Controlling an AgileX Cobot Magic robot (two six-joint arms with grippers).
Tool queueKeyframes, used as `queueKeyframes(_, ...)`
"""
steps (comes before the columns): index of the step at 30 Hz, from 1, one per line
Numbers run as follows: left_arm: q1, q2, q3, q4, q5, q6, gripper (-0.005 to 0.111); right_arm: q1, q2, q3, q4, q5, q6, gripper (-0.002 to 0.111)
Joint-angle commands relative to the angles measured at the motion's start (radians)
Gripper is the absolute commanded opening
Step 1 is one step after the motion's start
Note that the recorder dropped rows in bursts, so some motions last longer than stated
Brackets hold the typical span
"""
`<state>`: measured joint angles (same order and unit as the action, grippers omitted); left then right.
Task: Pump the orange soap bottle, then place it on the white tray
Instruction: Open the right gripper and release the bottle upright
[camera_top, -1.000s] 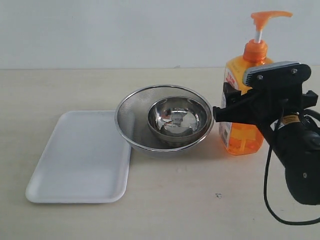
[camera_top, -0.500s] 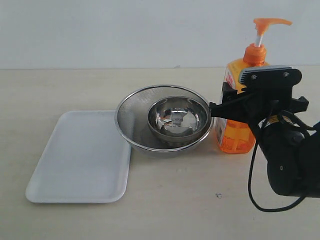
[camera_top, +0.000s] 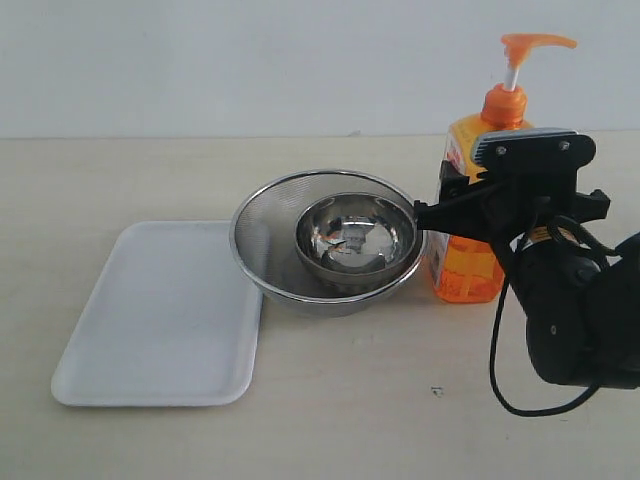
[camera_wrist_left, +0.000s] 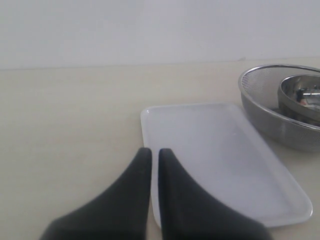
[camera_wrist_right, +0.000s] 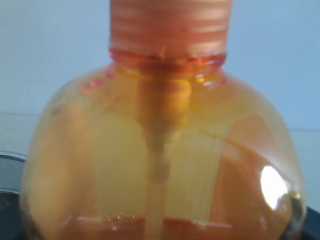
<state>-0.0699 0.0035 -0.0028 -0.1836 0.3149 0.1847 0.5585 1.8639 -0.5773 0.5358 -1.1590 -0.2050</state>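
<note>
Translucent orange soap bottle (camera_top: 466, 272) clamped at its shoulder by the black right gripper (camera_top: 452, 205) (left gripper (camera_wrist_left: 151, 151) closed, empty), beside nested steel bowls (camera_top: 268, 250) and smooth white tray (camera_top: 150, 320).

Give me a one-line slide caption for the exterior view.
Right gripper grips the orange soap bottle beside a steel bowl nested in a mesh strainer; the white tray lies at left.
</note>
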Motion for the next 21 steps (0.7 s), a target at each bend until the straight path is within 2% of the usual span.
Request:
queueKeyframes(1, 0.002, -0.003, 0.003, 0.0, 0.0, 0.004, 0.005, -0.002, -0.003, -0.009, 0.007, -0.062, -0.004, 0.0)
queueKeyframes(3, 0.002, -0.003, 0.003, 0.0, 0.0, 0.004, 0.005, -0.002, -0.003, -0.009, 0.01, -0.062, -0.004, 0.005)
queueKeyframes(5, 0.002, -0.003, 0.003, 0.0, 0.0, 0.004, 0.005, -0.002, -0.003, -0.009, 0.01, -0.062, 0.001, 0.015)
queueKeyframes(10, 0.002, -0.003, 0.003, 0.0, 0.0, 0.004, 0.005, -0.002, -0.003, -0.009, 0.006, -0.062, 0.014, 0.054)
queueKeyframes(13, 0.002, -0.003, 0.003, 0.0, 0.0, 0.004, 0.005, -0.002, -0.003, -0.009, 0.003, -0.062, 0.015, 0.068)
queueKeyframes(15, 0.002, -0.003, 0.003, 0.0, 0.0, 0.004, 0.005, -0.002, -0.003, -0.009, 0.001, -0.062, 0.015, 0.072)
queueKeyframes(21, 0.002, -0.003, 0.003, 0.0, 0.0, 0.004, 0.005, -0.002, -0.007, -0.009, 0.001, -0.062, 0.018, 0.072)
